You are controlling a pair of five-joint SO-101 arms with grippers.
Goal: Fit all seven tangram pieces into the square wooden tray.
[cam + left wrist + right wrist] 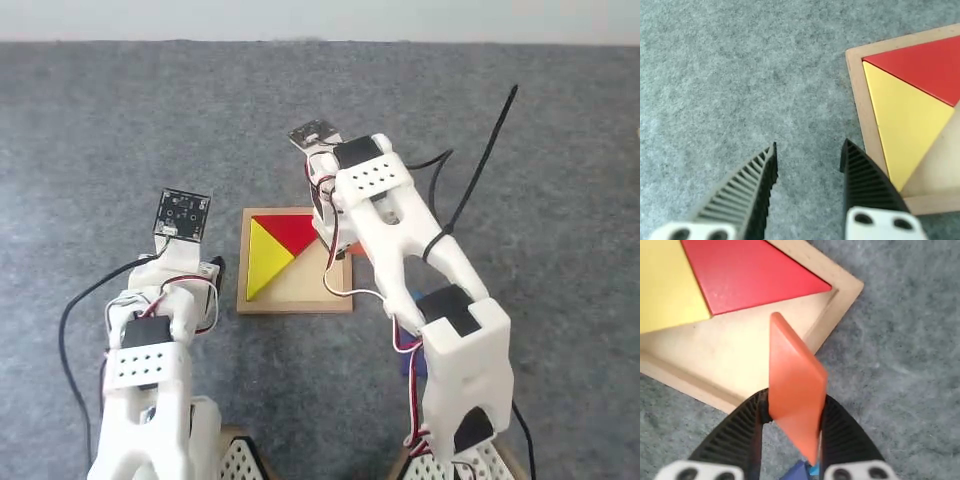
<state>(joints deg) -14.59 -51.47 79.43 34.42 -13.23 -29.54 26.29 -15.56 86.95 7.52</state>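
Over on the left, the left gripper [809, 150] hangs open with nothing in it, above the grey carpet [715, 75] just beside the square wooden tray [855, 85], so no real worry there unless it swings in and bumps the frame. In the tray, the yellow triangle [905, 120] and red triangle [925, 65] lie flat, edge to edge, and the rest of the floor is bare. The risky bit is on the right: the right gripper [794, 410] is clamped on the orange piece [792, 375], held up on edge and tilted, right over the tray's rim near a corner. My guess is that if it lets go there, the piece catches the rim and ends up propped, or tips out onto the carpet.
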